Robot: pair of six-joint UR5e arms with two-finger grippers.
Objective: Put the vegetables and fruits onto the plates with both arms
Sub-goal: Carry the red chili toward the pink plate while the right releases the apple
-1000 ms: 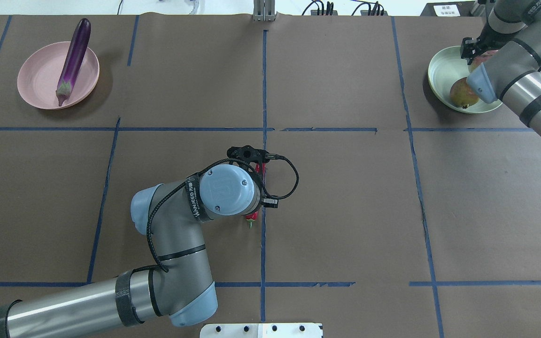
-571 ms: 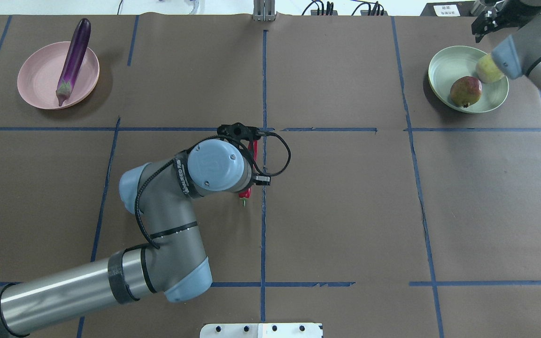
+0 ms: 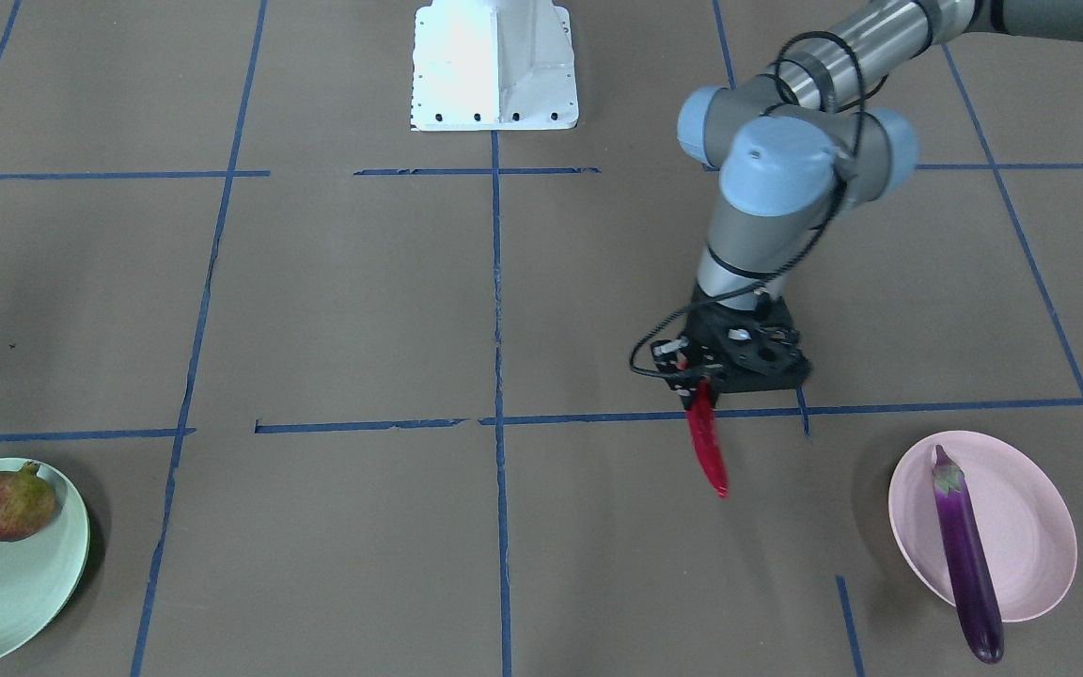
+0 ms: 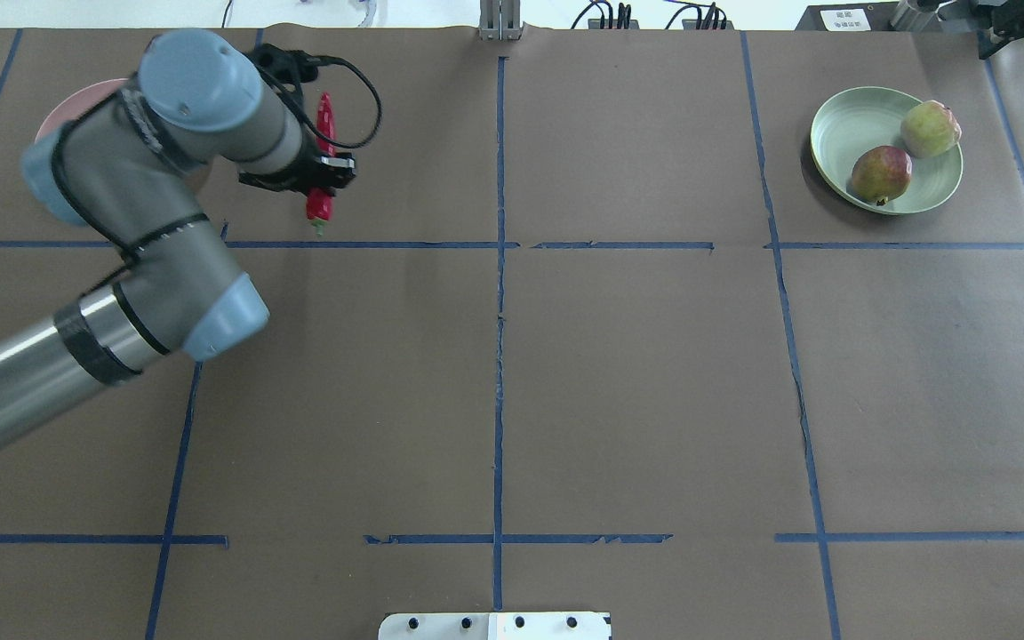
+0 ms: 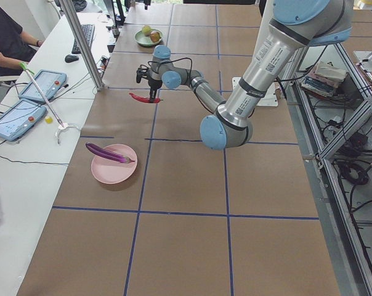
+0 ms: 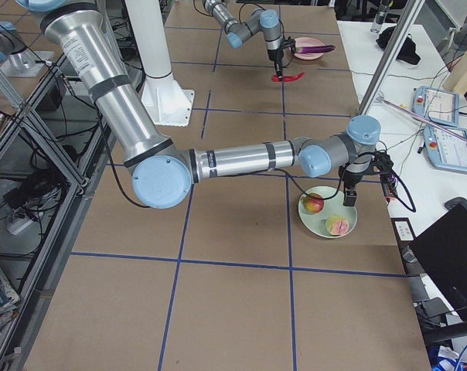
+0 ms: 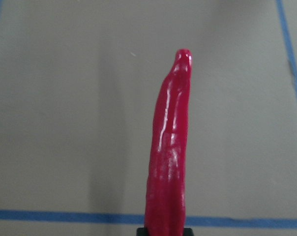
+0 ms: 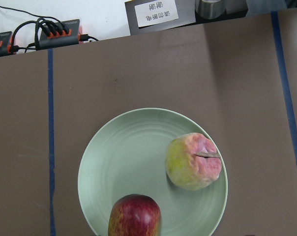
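Observation:
My left gripper (image 4: 321,173) is shut on the red chili pepper (image 4: 324,133) and holds it above the table, just beside the pink plate (image 3: 1021,508). The chili fills the left wrist view (image 7: 169,147). The purple eggplant (image 3: 966,555) lies across the pink plate, which my left arm mostly hides in the overhead view. The green plate (image 4: 841,133) holds the pomegranate (image 4: 882,173) and the peach (image 4: 930,129). My right gripper (image 4: 1023,31) is open and empty, beyond the green plate at the far right corner.
The white robot base (image 4: 494,625) sits at the near edge. Power strips and cables (image 4: 654,18) line the far edge. Blue tape lines cross the brown table cover. Tablets (image 5: 26,98) lie on a side bench.
My left arm carried the chili from the table's middle to the far left, next to the pink plate. My right gripper let go of the peach on the green plate and drew back.

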